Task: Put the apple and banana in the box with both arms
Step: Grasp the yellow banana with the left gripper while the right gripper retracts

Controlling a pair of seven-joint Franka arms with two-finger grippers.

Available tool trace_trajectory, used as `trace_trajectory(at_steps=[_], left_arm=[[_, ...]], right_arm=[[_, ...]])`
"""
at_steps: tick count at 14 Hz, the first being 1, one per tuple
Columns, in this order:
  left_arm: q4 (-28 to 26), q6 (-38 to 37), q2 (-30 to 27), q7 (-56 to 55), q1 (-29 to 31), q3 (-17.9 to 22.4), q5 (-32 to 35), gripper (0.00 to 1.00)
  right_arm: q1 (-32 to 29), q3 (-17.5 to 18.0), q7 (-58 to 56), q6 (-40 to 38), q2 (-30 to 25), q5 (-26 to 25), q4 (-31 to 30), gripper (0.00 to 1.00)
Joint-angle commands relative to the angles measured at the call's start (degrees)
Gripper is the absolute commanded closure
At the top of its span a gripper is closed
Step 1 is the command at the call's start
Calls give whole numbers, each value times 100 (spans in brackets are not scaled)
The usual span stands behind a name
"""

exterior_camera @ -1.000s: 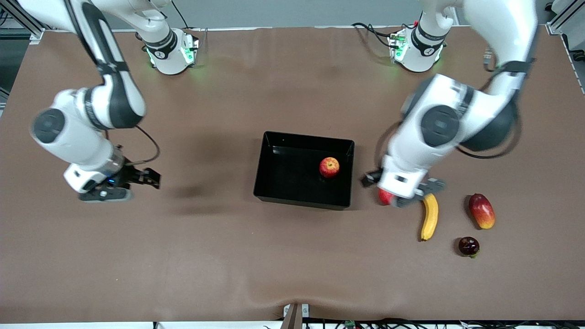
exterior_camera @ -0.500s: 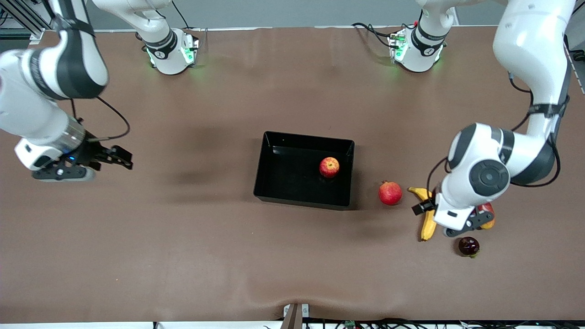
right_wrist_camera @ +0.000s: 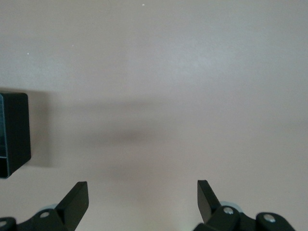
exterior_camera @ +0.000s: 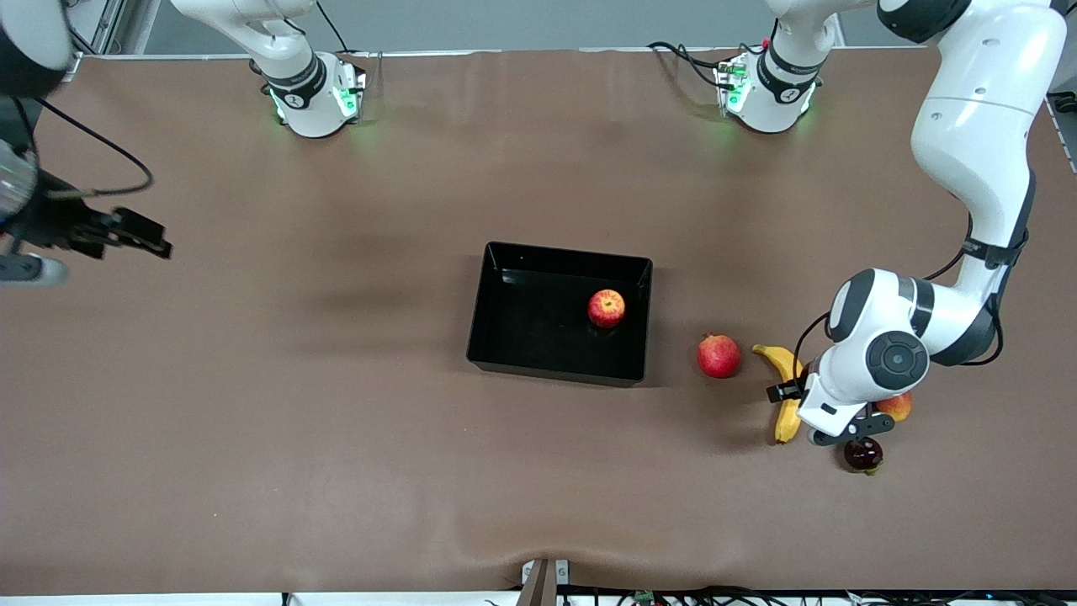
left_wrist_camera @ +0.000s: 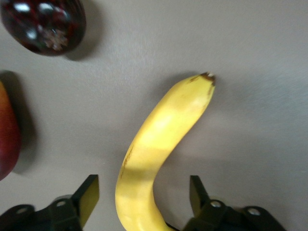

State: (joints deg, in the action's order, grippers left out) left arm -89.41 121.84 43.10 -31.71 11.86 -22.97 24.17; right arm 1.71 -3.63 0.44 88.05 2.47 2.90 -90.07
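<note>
high front view, two downward wrist views

You're in a robotics lab: two white Franka arms (exterior_camera: 976,168) bolted onto a brown-covered table (exterior_camera: 336,438), green status lights on their bases (exterior_camera: 315,97), loose cables (exterior_camera: 681,55), aluminium framing (exterior_camera: 1039,29) at the corners.

Left gripper (left_wrist_camera: 144,202) low at the left arm's end of the table, wrist bent downward, fingers (left_wrist_camera: 89,192) spread wide apart. Right gripper (right_wrist_camera: 143,202) raised at the right arm's end, jaws also wide apart.
</note>
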Motion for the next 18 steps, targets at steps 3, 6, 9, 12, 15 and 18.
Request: trace_trajectory(at_steps=[3, 6, 9, 12, 15, 18], left_arm=[[-226, 112, 14, 200, 202, -58, 141, 46], [-279, 103, -3, 209, 220, -58, 141, 77], [-314, 77, -91, 533, 246, -67, 141, 100], [-297, -255, -493, 1226, 413, -111, 71, 100], [-296, -739, -1117, 1580, 405, -259, 44, 100], [-226, -1144, -1426, 1405, 405, -1031, 35, 100]], right_arm=[[-198, 64, -1, -604, -343, -332, 236, 0], [-189, 55, 26, -578, -440, -351, 236, 0], [-189, 55, 35, -560, -555, -325, 192, 0], [-163, 99, 569, -630, -581, -255, 218, 0], [-171, 81, 527, -674, -608, -211, 227, 0], [-136, 99, 351, -789, -590, -229, 271, 0]])
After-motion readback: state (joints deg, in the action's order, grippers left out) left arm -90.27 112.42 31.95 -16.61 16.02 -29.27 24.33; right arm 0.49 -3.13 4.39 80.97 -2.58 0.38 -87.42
